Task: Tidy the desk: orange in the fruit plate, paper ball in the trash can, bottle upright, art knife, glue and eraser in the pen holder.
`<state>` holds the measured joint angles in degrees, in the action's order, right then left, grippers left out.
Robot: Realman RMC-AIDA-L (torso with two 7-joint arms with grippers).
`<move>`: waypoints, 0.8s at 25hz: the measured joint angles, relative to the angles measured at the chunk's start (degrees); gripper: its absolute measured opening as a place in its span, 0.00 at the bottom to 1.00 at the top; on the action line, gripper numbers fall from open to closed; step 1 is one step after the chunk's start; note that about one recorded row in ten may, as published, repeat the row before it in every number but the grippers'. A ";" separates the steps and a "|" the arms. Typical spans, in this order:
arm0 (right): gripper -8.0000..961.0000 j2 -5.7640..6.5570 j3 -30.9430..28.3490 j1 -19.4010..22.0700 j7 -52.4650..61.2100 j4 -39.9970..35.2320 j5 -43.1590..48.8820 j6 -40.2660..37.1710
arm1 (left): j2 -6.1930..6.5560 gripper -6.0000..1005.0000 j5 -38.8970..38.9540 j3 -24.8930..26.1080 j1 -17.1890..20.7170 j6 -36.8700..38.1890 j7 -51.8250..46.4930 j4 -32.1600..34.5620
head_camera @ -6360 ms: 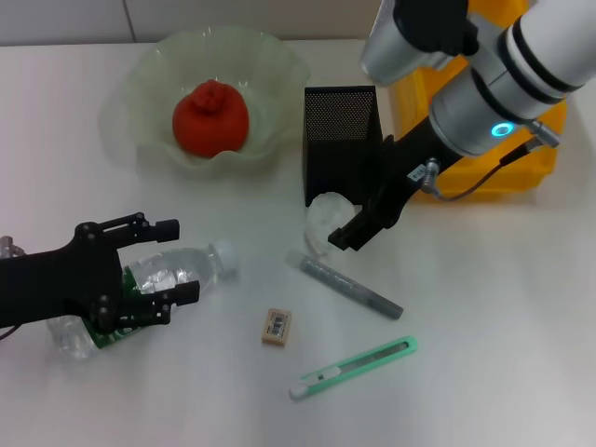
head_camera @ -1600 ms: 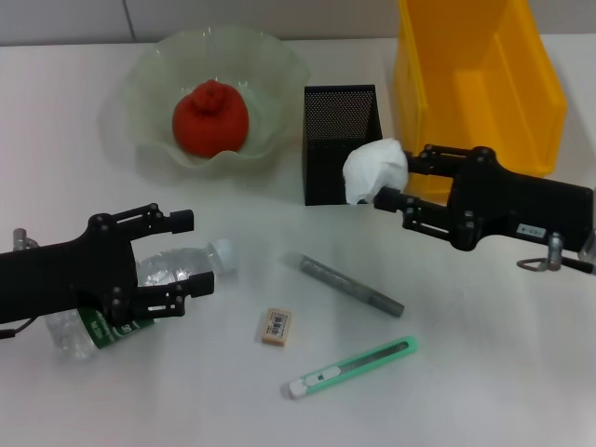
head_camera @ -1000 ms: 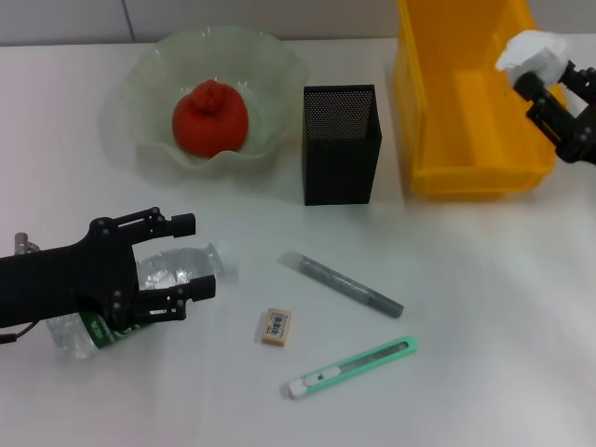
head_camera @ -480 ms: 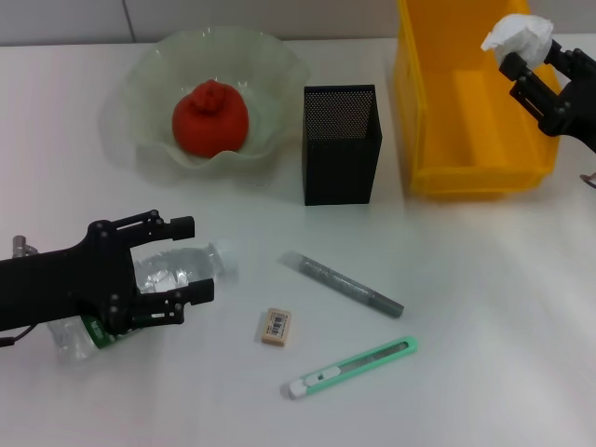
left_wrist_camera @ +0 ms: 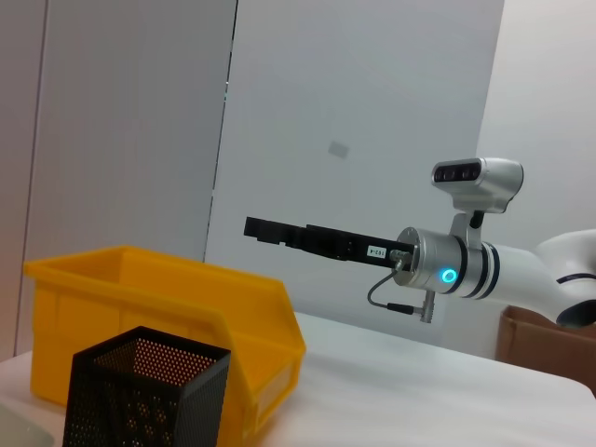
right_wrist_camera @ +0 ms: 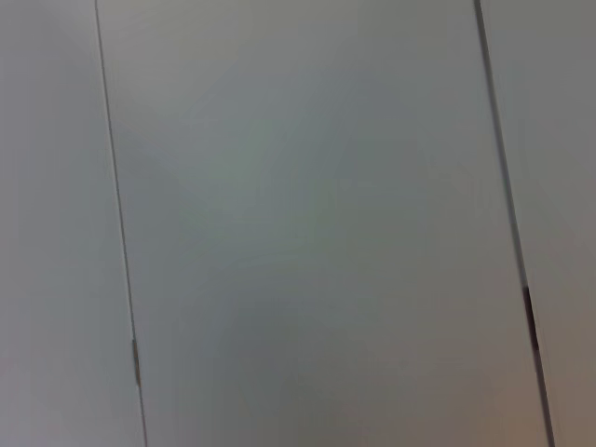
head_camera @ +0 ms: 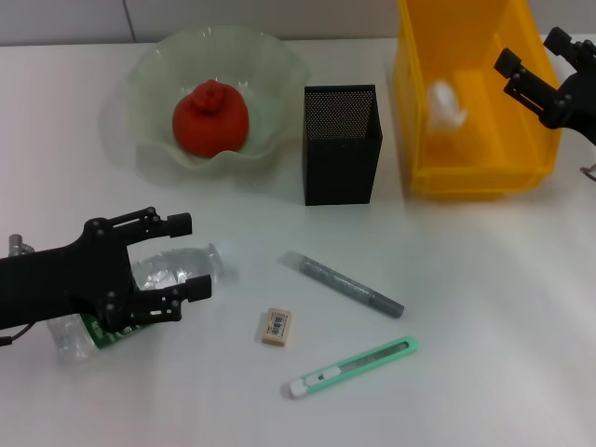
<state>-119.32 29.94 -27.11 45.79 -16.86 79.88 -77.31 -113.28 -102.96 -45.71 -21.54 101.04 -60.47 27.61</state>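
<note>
The orange (head_camera: 210, 116) lies in the green glass fruit plate (head_camera: 279, 65). The white paper ball (head_camera: 445, 102) shows blurred inside the yellow trash can (head_camera: 410, 140). My right gripper (head_camera: 508, 73) is open and empty above the can's right wall. It also shows far off in the left wrist view (left_wrist_camera: 265, 229). The clear bottle (head_camera: 172, 270) lies on its side at the front left. My left gripper (head_camera: 184, 257) is open, with one finger on each side of it. The grey glue stick (head_camera: 340, 284), eraser (head_camera: 277, 327) and green art knife (head_camera: 352, 368) lie on the desk. The black mesh pen holder (head_camera: 342, 144) stands upright.
The pen holder stands between the fruit plate and the trash can. The left wrist view shows the pen holder (left_wrist_camera: 140, 391) and the trash can (left_wrist_camera: 158, 307). The right wrist view shows only a grey wall.
My right gripper has opened and let go of the paper ball, which now drops inside the yellow trash can. The left gripper has barely moved at the bottle.
</note>
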 joint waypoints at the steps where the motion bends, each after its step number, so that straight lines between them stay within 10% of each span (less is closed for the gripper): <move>1: 0.79 0.00 0.00 0.00 0.00 0.00 0.00 0.00 | 0.00 0.80 0.00 0.00 0.00 0.00 0.00 0.00; 11: 0.85 1.22 1.97 3.41 6.77 -0.67 3.43 -19.90 | -0.16 0.80 0.04 0.20 -0.29 0.07 -1.25 0.07; 20: 0.85 1.59 3.94 3.53 7.92 -4.79 26.31 -26.36 | 0.05 0.79 0.04 0.61 -0.51 -0.30 -2.55 0.56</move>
<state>-117.73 33.89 -23.58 53.71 -21.65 106.19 -103.67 -113.23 -102.92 -45.10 -22.05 100.75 -63.01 28.17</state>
